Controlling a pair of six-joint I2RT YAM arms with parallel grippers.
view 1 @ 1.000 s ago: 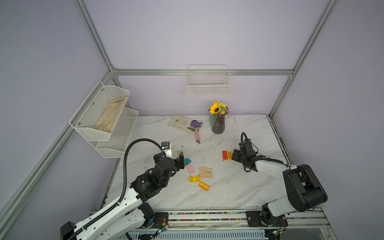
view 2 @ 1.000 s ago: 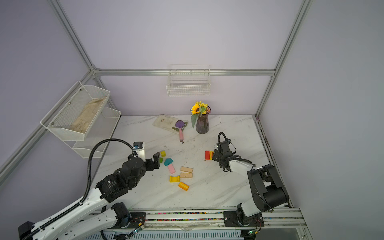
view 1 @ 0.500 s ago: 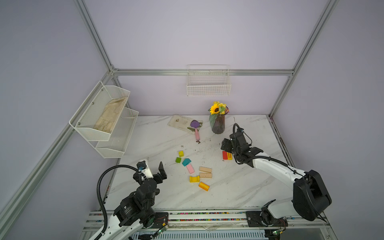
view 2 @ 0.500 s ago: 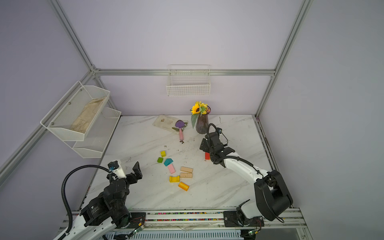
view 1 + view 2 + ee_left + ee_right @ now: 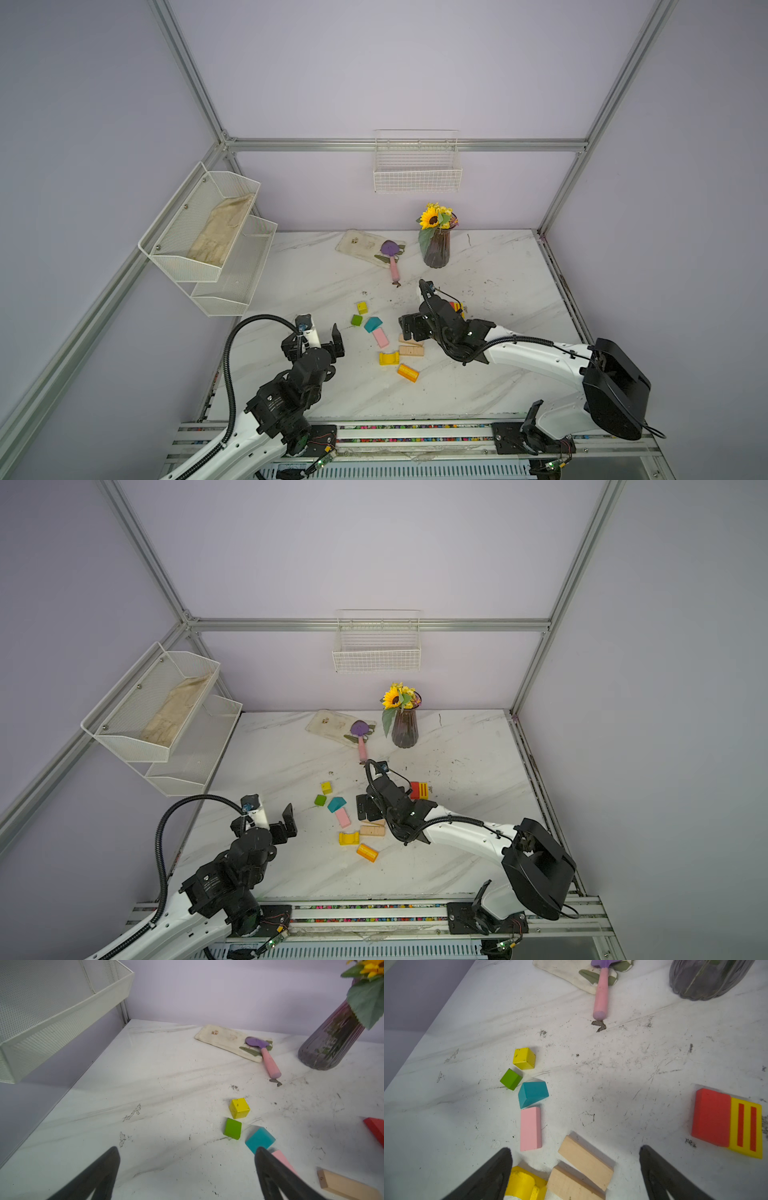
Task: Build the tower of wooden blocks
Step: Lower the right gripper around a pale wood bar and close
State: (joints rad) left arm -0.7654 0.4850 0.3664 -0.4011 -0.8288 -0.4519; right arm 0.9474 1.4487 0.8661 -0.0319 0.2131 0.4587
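Wood blocks lie loose on the marble table; no tower stands yet. A yellow cube (image 5: 362, 307), green cube (image 5: 356, 320), teal block (image 5: 372, 324) and pink block (image 5: 380, 338) form a line. Two tan bars (image 5: 585, 1164) lie beside a yellow arch (image 5: 525, 1183), and an orange cylinder (image 5: 407, 372) sits nearer the front. A red and yellow striped block (image 5: 419, 790) lies to the right. My right gripper (image 5: 574, 1153) hangs open above the tan bars. My left gripper (image 5: 187, 1167) is open and empty over bare table, left of the teal block (image 5: 259, 1140).
A dark ribbed vase with a sunflower (image 5: 436, 249) stands at the back. A purple scoop with a pink handle (image 5: 392, 259) rests on a stained cloth (image 5: 359, 245). Wire shelves (image 5: 208, 232) jut from the left wall, and a wire basket (image 5: 417, 174) hangs on the back wall.
My right gripper left the red and yellow block, swung left over the tan bars and opened wider. My left arm pulled back from the blocks toward the front, then came slightly forward.
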